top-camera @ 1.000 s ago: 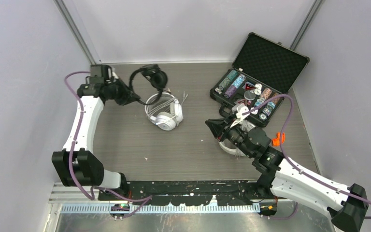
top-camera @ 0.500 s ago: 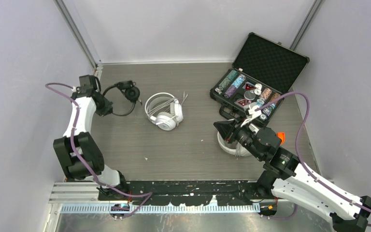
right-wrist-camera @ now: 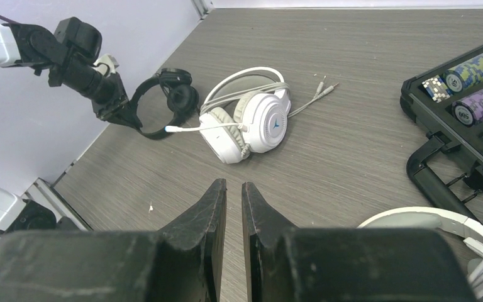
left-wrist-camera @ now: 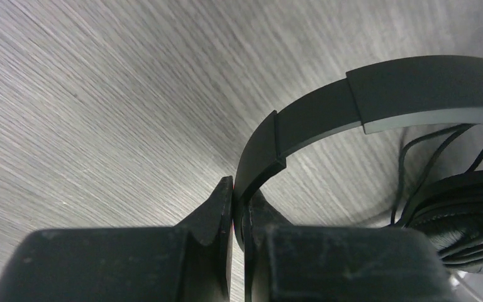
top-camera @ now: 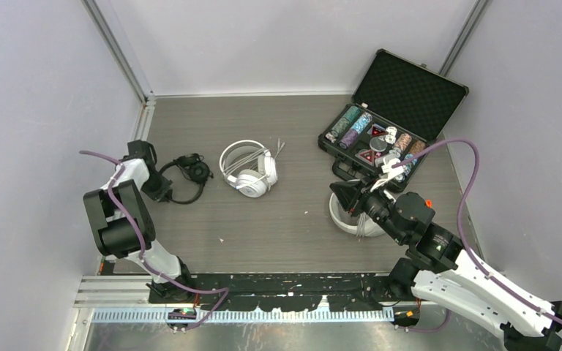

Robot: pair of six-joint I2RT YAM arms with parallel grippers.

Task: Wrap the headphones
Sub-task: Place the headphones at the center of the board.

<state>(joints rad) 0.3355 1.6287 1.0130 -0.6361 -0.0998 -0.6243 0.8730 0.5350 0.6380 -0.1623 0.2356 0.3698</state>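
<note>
The left arm is folded back on itself at the left side of the table (top-camera: 278, 234), forearm low and wrist near the surface. The left gripper (left-wrist-camera: 236, 201) is closed on the thin band of the black headset (left-wrist-camera: 377, 94), which lies on the table with its cups and black cable just beside the fingers. The right arm reaches forward from its base, elbow raised and wrist nearly level. The right gripper (right-wrist-camera: 234, 189) hangs above the table with its fingers almost together, a narrow gap between them and nothing visible in it. One white headset (top-camera: 249, 170) lies at the table centre. The second white headset (top-camera: 351, 223) lies directly below the right gripper, near the open chip case (top-camera: 410, 91).
</note>
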